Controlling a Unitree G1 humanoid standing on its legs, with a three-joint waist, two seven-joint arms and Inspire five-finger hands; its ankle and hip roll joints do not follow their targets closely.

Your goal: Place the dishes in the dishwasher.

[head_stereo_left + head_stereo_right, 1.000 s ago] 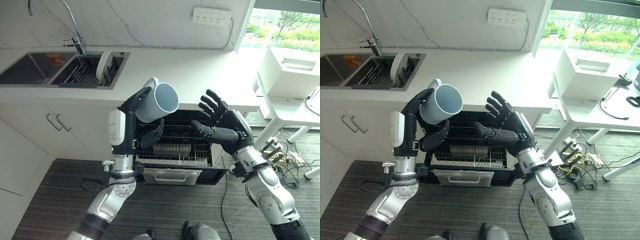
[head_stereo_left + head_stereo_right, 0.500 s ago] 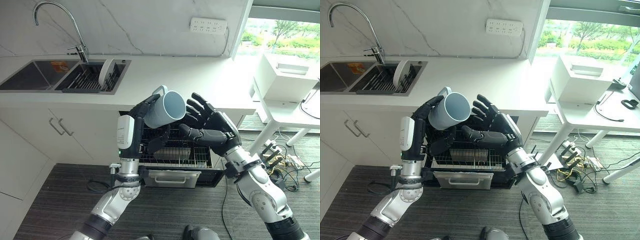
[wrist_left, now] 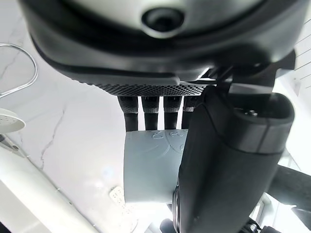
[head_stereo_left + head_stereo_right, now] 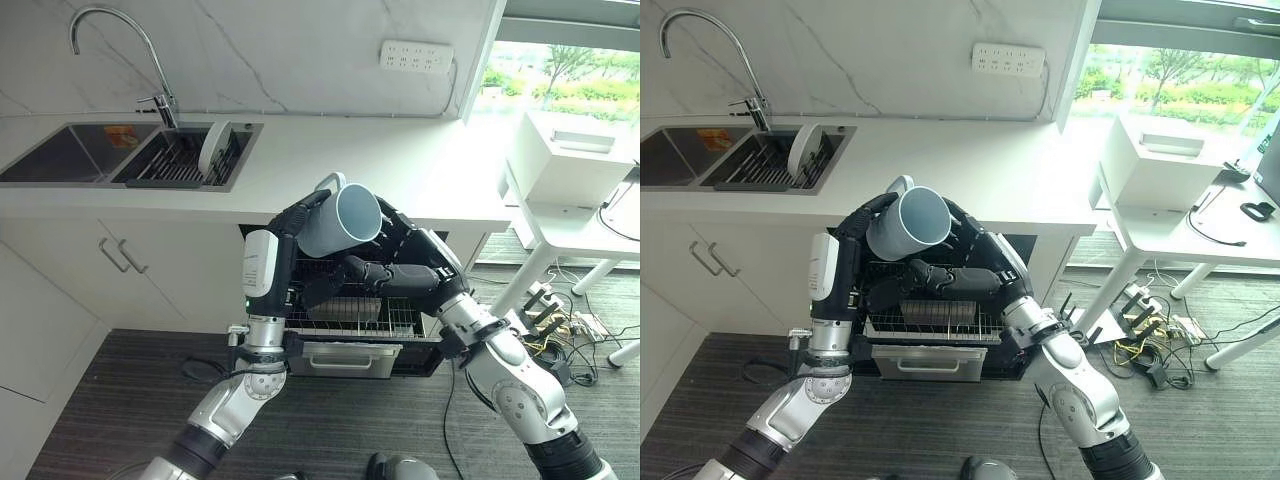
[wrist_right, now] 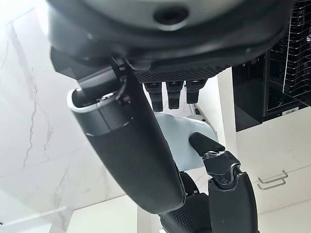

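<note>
A pale blue-grey mug [image 4: 340, 218] hangs tilted in the air above the pulled-out dishwasher rack [image 4: 352, 314], its mouth facing up and right. My left hand [image 4: 291, 214] is shut on it, fingers over the handle side, thumb below; the left wrist view shows the mug [image 3: 150, 165] past those fingers [image 3: 150, 104]. My right hand [image 4: 415, 268] has closed in from the right. Its straight fingers lie against the mug's far side and its thumb reaches under the mug. The right wrist view has the mug [image 5: 183, 141] just past its fingers [image 5: 171, 99].
A white plate [image 4: 210, 150] stands in the sink's drainer beside the faucet [image 4: 110, 40]. The white countertop [image 4: 420, 170] overhangs the dishwasher. Cabinet doors [image 4: 110, 262] lie to the left; a white table [image 4: 575, 205] and floor cables [image 4: 570, 322] are at the right.
My right hand has moved left from well clear of the mug to against it, thumb under it. The left hand has carried the mug a little right. The camera has shifted.
</note>
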